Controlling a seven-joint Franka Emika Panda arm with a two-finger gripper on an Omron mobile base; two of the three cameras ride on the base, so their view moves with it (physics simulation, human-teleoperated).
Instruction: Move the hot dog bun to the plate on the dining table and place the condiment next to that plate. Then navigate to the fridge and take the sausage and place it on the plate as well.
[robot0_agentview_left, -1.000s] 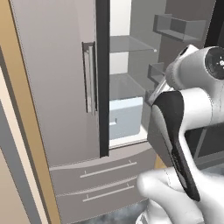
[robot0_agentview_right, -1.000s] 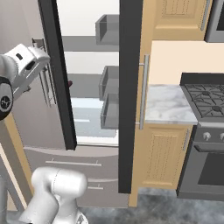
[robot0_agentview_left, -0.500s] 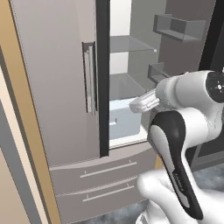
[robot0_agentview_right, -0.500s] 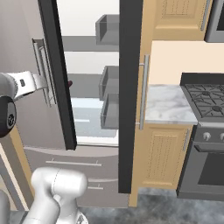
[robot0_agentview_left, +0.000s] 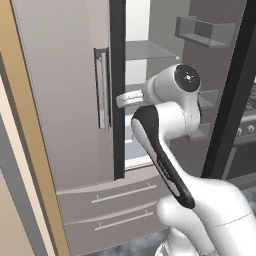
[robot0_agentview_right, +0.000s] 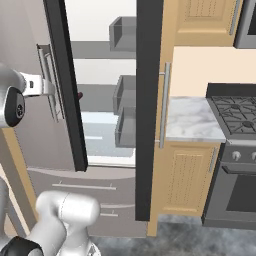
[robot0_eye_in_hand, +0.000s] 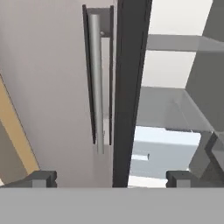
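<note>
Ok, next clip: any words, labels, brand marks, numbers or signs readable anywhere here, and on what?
None: no readable text in any view.
The fridge doors and handle are plain.
The stove knobs carry no legible marks.
The wooden cabinets are bare.

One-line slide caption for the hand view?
Open hand facing the fridge, between its closed door's handle and the open interior's white drawer.
</note>
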